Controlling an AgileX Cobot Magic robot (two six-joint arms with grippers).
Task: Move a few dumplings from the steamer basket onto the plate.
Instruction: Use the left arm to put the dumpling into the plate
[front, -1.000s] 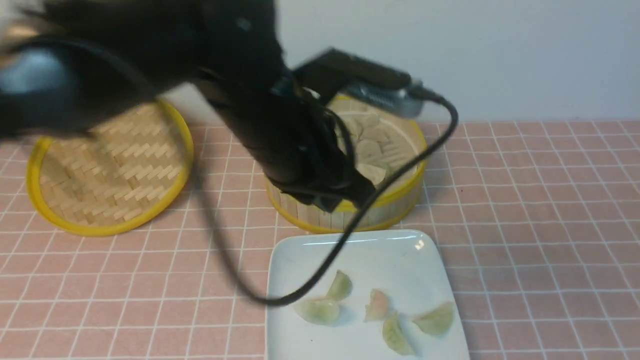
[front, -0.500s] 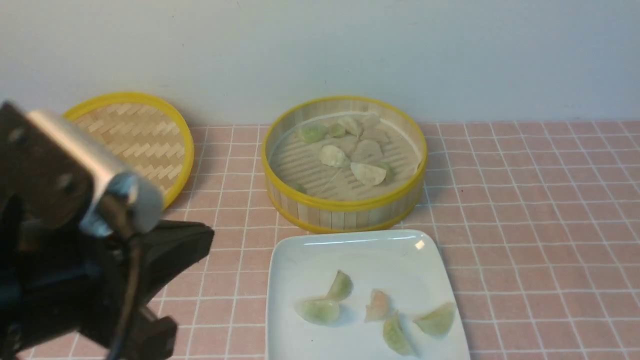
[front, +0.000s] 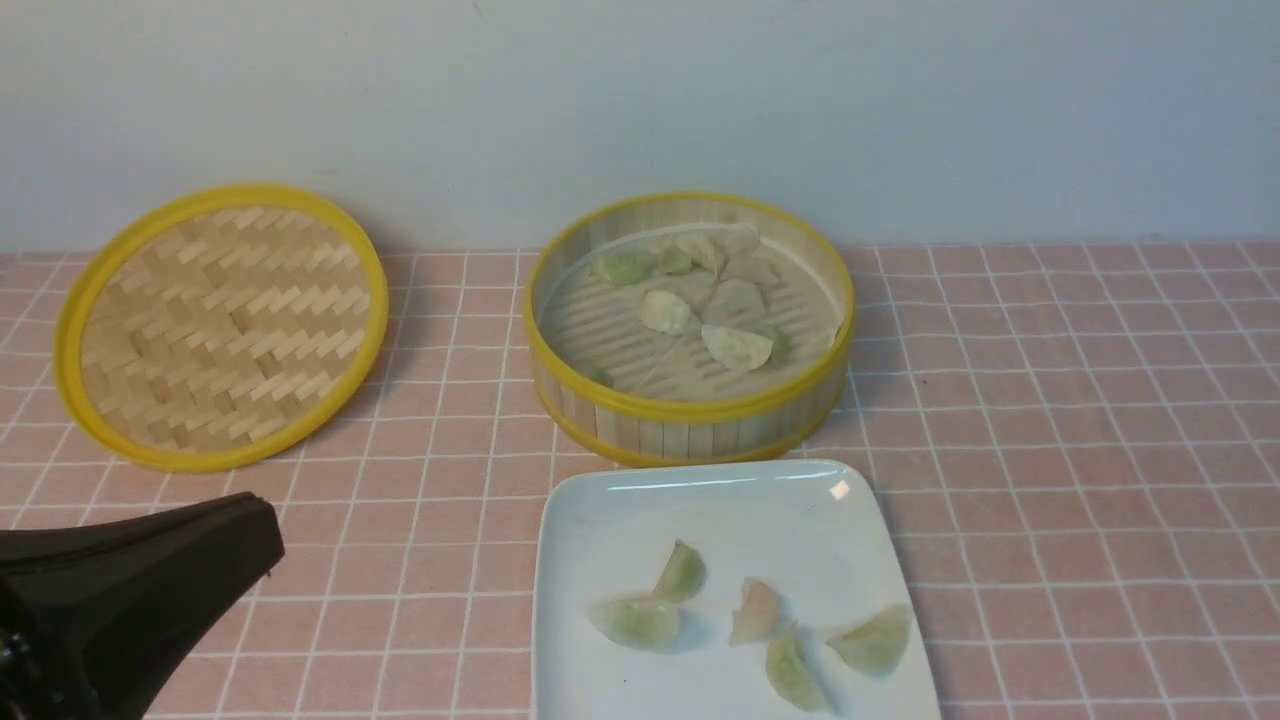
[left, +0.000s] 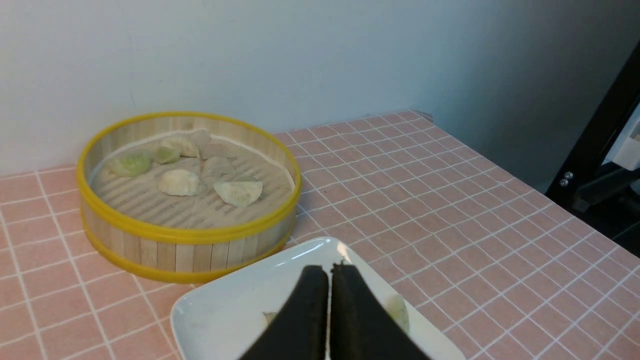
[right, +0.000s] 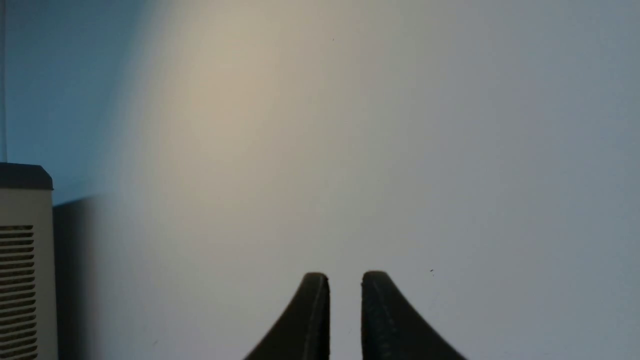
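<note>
The steamer basket (front: 690, 430) stands at the middle back of the table with several dumplings (front: 735, 347) on its slatted floor. In front of it lies the white plate (front: 700, 478), carrying several more dumplings (front: 757, 608) near its front. My left gripper (front: 262, 530) shows as a black tip at the near left, away from both. In the left wrist view it (left: 329, 270) is shut and empty, seen against the plate (left: 240, 305), with the basket (left: 185, 247) beyond. My right gripper (right: 345, 277) faces a bare wall, its jaws a narrow gap apart with nothing between; the front view does not show it.
The woven yellow-rimmed lid (front: 222, 325) lies at the back left. The pink tiled table (front: 1050, 450) ends at a wall behind. In the left wrist view a black frame (left: 595, 150) stands past the table's right edge. A vented beige box (right: 20, 260) shows beside the right gripper.
The left arm has swung away from over the basket, rising to the near left corner. Basket and plate are uncovered in view. The dumplings on the plate have not moved.
</note>
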